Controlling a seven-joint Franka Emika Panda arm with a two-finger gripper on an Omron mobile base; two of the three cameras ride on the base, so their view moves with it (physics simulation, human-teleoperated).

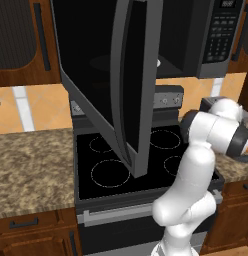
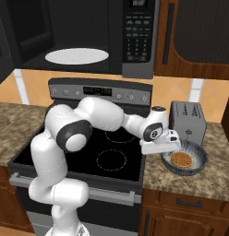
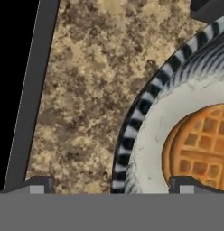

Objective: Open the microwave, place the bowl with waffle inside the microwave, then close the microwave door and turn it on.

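Wooden cabinets and a speckled stone counter [image 1: 31, 160] frame the left base view, where the microwave door [image 1: 128, 85] is swung fully open over the black stove [image 1: 111, 170], its edge turned toward the camera. The microwave [image 1: 196, 35] itself hangs above, its keypad seen at the upper right. The arm is bent away to the right.

From the right base view, the open cavity of the microwave is seen with its pale turntable [image 2: 77, 56] bare. The bowl with waffle [image 2: 184, 159] sits on the counter to the right of the stove, just in front of the toaster [image 2: 187, 120]. The gripper [image 2: 168, 147] is lowered at the bowl's left rim, on the stove side, so the bowl's middle lies slightly to the right of the hand.

In the hand view, the fingertips [image 3: 188, 184] are spread wide apart: one is placed over the bare counter, the other over the waffle, so the striped rim passes between them. Nothing is held yet. A rim grasp is judged to be the step in hand, and a straight descent appears to be what is called for.
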